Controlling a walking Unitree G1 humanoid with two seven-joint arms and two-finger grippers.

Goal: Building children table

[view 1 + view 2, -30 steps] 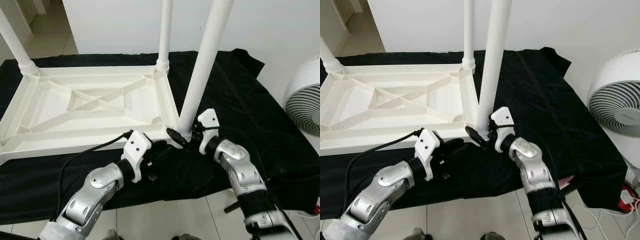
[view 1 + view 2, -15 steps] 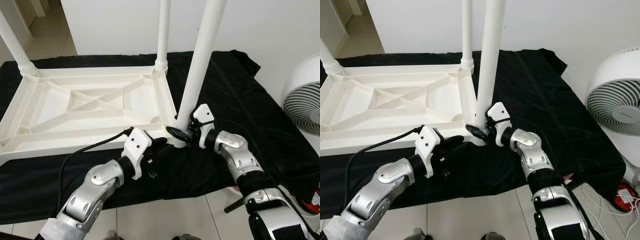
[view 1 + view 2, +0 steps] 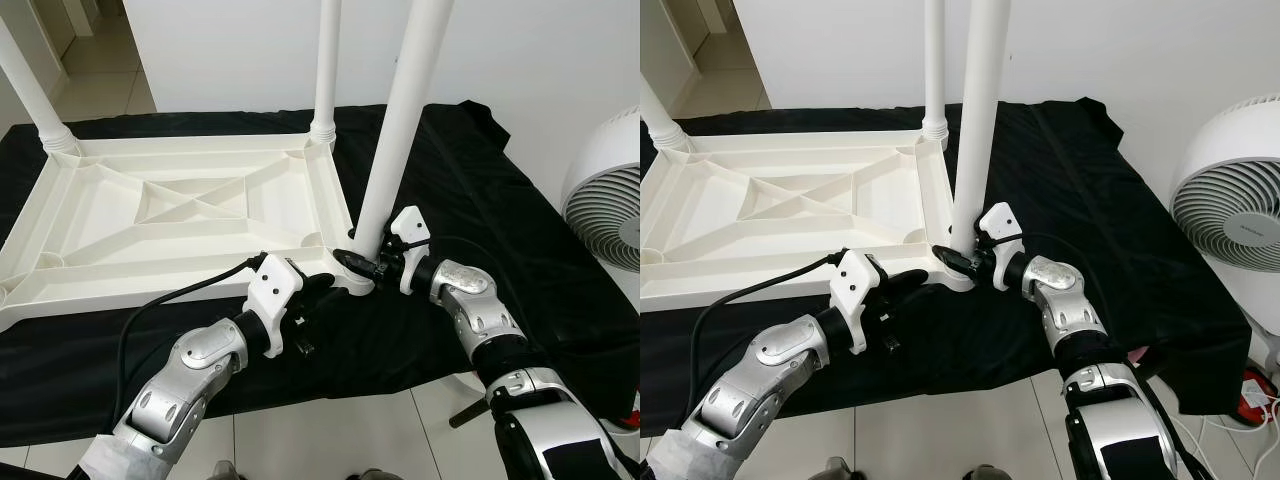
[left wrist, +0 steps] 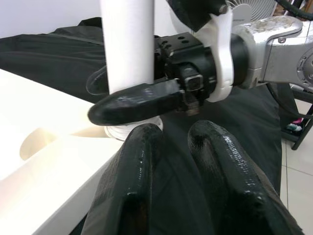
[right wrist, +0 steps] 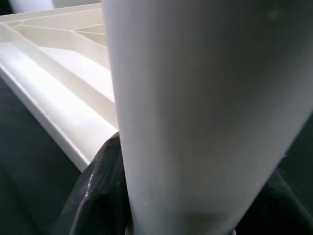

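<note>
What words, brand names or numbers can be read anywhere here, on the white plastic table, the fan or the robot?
None can be read.
The round white fan's hub bears a faint mark, too small and blurred to read.
The upside-down white plastic table top, its white tube legs, the black cloth and the two grippers carry no lettering.

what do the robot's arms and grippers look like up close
Both arms are jointed silver metal shells with black bands. Each wrist carries a white plastic bracket drilled with small holes. The left gripper and right gripper each have two long, rounded, glossy black fingers. A black cable runs along the left arm.
</note>
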